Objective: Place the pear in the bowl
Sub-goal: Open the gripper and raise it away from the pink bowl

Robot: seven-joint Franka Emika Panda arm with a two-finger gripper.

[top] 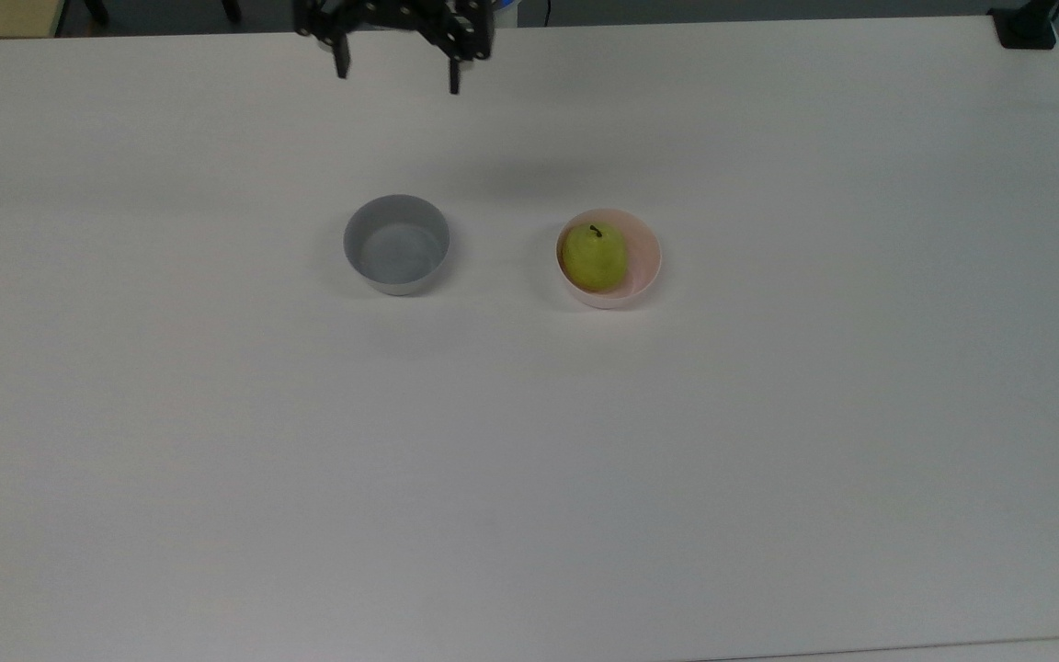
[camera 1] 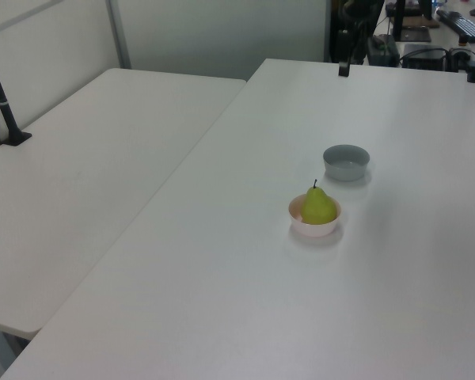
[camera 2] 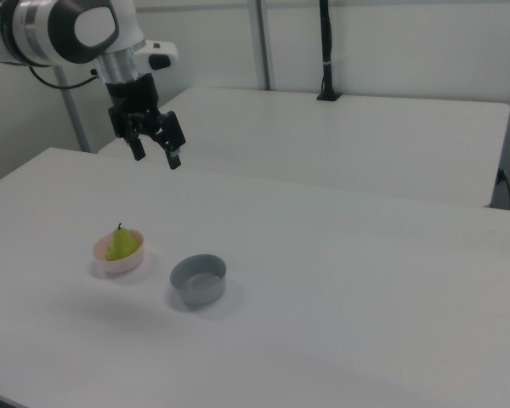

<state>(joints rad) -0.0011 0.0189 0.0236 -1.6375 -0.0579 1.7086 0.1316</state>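
In pink bowl (top: 647, 267): pear (top: 595, 256) upright, stem up. Pincer (top: 396, 78) high, spread wide, holding nothing.

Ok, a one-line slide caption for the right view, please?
Pear upright in the pink bowl, grey bowl beside it, gripper raised, jaws open.

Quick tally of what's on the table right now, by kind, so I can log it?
Bowls: 2, the pink bowl and the grey bowl
Pears: 1, the pear, sitting in the pink bowl
Total: 3

The gripper hangs open above the table's far edge in the top view, holding nothing.
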